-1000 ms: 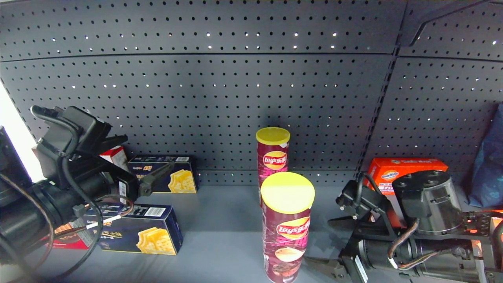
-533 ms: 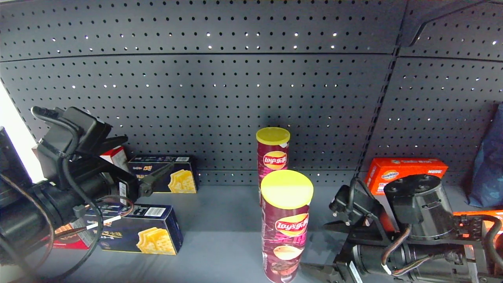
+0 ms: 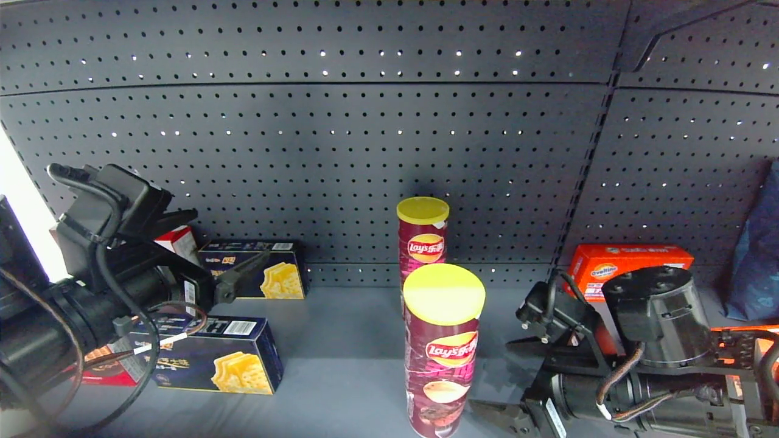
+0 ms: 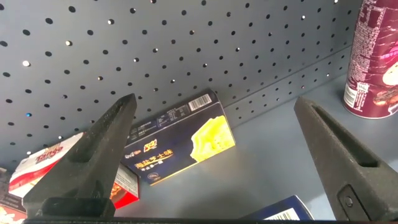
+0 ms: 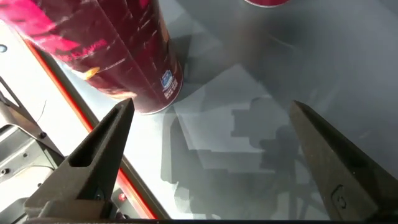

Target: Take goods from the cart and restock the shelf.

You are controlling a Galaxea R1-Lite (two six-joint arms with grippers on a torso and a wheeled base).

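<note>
Round logo on front chip can (image 3: 443,359), barcode on blue box (image 3: 210,360), oval logo on orange box (image 3: 630,258)

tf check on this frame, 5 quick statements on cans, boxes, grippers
1. The near can and the far can both stand upright with yellow lids on. True.
2. The right gripper is shut on the near can. False: its fingers are spread open and grip nothing.
3. The left gripper is open and empty. True.
4. The orange box lies to the left of the cans. False: it lies to their right, at the back of the shelf.
5. Two dark blue boxes lie on the left part of the shelf. True.
</note>
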